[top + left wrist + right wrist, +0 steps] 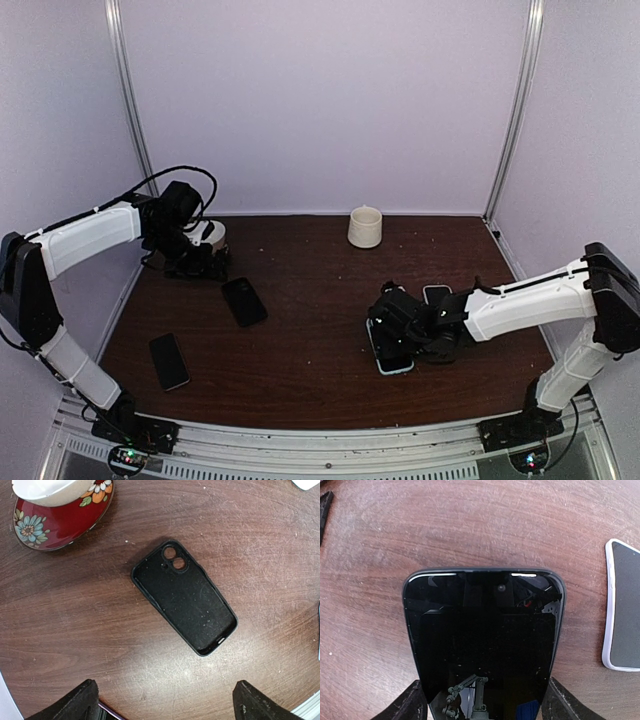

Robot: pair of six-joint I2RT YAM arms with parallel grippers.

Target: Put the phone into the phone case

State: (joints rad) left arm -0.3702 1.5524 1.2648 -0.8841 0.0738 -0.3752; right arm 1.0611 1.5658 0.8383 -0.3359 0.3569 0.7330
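Observation:
An empty black phone case (185, 597) lies open side up on the brown table, camera holes toward the far left; it also shows in the top view (244, 300). My left gripper (167, 705) is open and empty, hovering just near of the case, at the back left in the top view (200, 262). A black phone (482, 640), screen up, sits between the fingers of my right gripper (483, 705), which press on its two long sides, low over the table at the right (400, 345).
A red floral bowl (60, 520) stands just beyond the case on the left. A white-rimmed case (622, 605) lies right of the held phone. A second dark phone (169, 360) lies front left. A cream mug (365, 226) stands at the back centre.

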